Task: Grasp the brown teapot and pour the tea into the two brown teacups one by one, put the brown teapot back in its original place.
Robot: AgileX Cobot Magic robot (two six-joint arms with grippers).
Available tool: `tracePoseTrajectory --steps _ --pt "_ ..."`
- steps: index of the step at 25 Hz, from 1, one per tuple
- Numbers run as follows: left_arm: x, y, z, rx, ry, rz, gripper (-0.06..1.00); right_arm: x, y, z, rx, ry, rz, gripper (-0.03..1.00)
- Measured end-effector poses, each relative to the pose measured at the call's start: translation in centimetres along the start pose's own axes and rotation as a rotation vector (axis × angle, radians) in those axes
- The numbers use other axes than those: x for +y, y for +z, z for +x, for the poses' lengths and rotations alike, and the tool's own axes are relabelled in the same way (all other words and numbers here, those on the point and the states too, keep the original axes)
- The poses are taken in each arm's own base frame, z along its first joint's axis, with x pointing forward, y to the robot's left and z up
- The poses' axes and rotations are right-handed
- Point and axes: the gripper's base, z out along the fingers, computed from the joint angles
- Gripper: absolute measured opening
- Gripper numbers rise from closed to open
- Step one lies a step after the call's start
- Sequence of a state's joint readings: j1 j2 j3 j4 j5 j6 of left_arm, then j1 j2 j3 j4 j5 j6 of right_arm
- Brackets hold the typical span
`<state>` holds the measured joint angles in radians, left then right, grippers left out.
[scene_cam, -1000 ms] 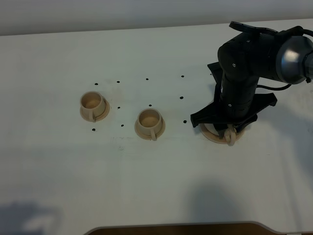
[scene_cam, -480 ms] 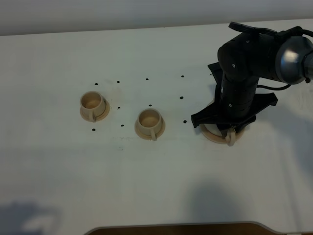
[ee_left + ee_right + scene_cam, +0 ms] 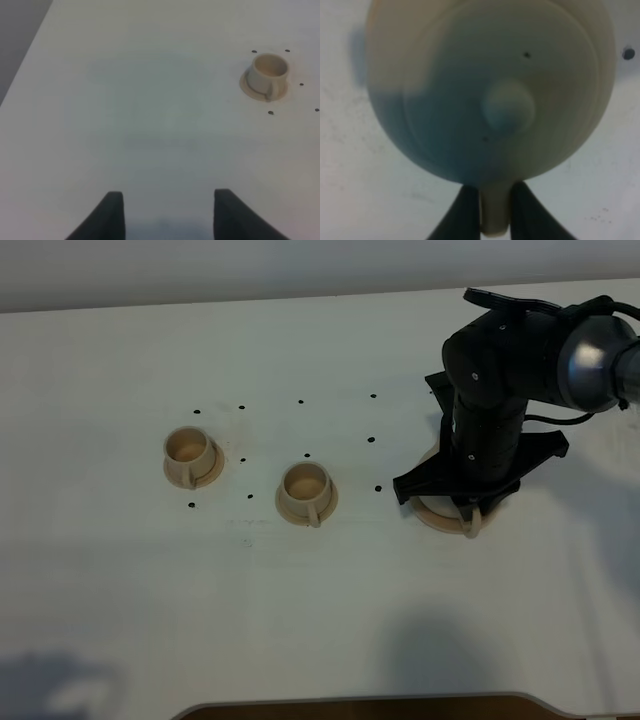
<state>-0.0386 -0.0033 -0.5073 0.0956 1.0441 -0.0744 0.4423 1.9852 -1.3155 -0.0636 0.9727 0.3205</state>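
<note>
**Hidden and unclear items.** In the exterior high view the right arm (image 3: pixel 490 410) covers nearly all of the brown teapot (image 3: pixel 471 525). Only its loop handle and an arc of the wide saucer (image 3: pixel 428 516) under it show. The right wrist view is blurred at close range, with the lid knob (image 3: pixel 510 107) at centre and the body cut off at the frame edges. The right gripper (image 3: pixel 494 215) is clamped on the handle, one finger on each side. Whether the teapot touches the saucer cannot be told.

The left gripper (image 3: pixel 167 215) is spread apart and holds nothing. Only its finger ends are in frame.

**Clearances.** The left teacup (image 3: pixel 190 455) and right teacup (image 3: pixel 307 490) stand apart, each on a small saucer. Bare worktop (image 3: pixel 330 590), marked with black dots (image 3: pixel 378 487), separates the right teacup from the teapot.
</note>
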Motion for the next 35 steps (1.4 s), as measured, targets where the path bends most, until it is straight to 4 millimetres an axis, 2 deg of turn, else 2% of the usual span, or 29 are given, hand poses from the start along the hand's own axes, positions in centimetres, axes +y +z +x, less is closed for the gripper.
tracePoseTrajectory --steps 15,30,35 --pt "0.0 0.0 0.0 0.0 0.0 0.0 0.44 0.0 -0.1 0.0 -0.001 -0.008 0.004 0.13" --pt "0.0 0.0 0.0 0.0 -0.001 0.0 0.44 -0.4 -2.7 -0.1 -0.103 -0.032 0.006 0.12" --pt "0.0 0.0 0.0 0.0 -0.001 0.0 0.44 -0.2 -3.3 -0.3 -0.161 -0.162 0.026 0.12"
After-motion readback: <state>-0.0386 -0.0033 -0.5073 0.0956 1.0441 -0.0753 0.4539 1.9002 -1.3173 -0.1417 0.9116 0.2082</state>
